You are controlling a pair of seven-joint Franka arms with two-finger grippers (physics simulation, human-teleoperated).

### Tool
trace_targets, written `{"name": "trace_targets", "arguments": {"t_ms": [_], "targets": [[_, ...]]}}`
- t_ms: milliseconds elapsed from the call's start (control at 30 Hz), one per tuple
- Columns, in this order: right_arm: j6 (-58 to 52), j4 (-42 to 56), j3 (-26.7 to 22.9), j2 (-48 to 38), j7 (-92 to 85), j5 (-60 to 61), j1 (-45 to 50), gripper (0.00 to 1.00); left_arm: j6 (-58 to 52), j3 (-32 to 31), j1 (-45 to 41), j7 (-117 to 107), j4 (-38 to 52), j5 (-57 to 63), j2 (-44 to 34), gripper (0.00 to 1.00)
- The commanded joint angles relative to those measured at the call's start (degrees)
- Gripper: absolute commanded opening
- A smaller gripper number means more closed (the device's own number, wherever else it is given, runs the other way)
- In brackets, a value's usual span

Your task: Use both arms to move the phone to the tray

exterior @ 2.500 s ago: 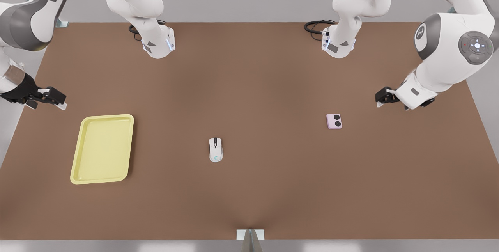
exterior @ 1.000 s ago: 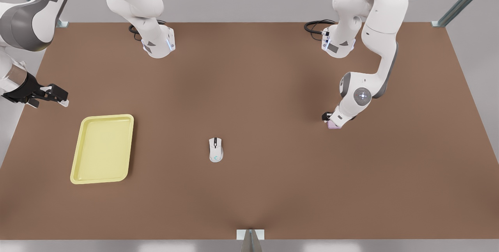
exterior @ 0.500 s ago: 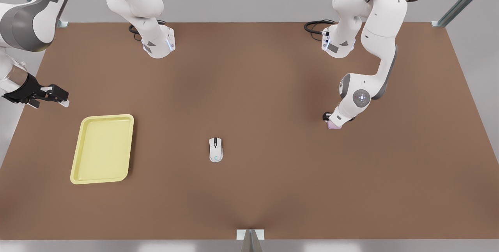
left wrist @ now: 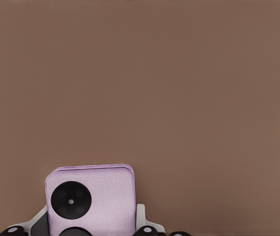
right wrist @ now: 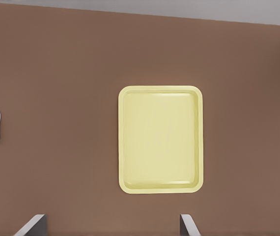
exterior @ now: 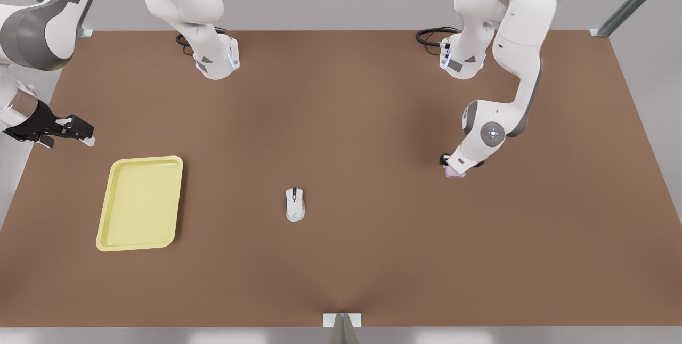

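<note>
My left gripper (exterior: 452, 166) has nudged slightly toward the front view's left since half a second ago, and the phone (exterior: 454, 173) has gone with it, pinched at its sides between the fingers (left wrist: 141, 216). My right gripper (exterior: 74, 133) waits, jaws spread, beyond the tray (exterior: 140, 203). The mouse (exterior: 294, 204) sits mid-table (exterior: 373, 253), well apart.

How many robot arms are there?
2. The left gripper is down at the phone, on the front view's right; the right gripper waits near the tray.
</note>
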Motion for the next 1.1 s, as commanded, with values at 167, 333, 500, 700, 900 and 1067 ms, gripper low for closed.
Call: {"name": "trace_targets", "arguments": {"t_ms": [167, 333, 500, 700, 900, 1067], "targets": [[0.13, 0.03, 0.0, 0.02, -0.08, 0.35, 0.01, 1.0, -16.98, -0.44, -17.36, -23.9, 14.07, -0.18, 1.54, 0.82], [0.13, 0.03, 0.0, -0.06, -0.08, 0.27, 0.01, 1.0, -26.3, -0.88, -27.11, -44.73, 39.29, -3.87, 15.07, 0.82], [0.13, 0.03, 0.0, 0.02, -0.08, 0.35, 0.1, 1.0, -31.75, -0.8, -29.31, -55.99, 63.38, -5.54, 30.72, 0.82], [0.13, 0.03, 0.0, 0.02, -0.08, 0.35, 0.1, 1.0, -33.95, -0.62, -32.65, -60.38, 74.36, -5.37, 38.81, 0.82], [0.13, 0.03, 0.0, 0.02, -0.08, 0.44, 0.1, 1.0, -33.42, -0.44, -33.8, -60.47, 76.12, -5.19, 41.8, 0.84], [0.22, 0.03, 0.0, 0.11, -0.16, 0.09, 0.01, 1.0, -34.73, -0.53, -33.8, -60.82, 76.83, -5.19, 41.36, 1.0]]}}
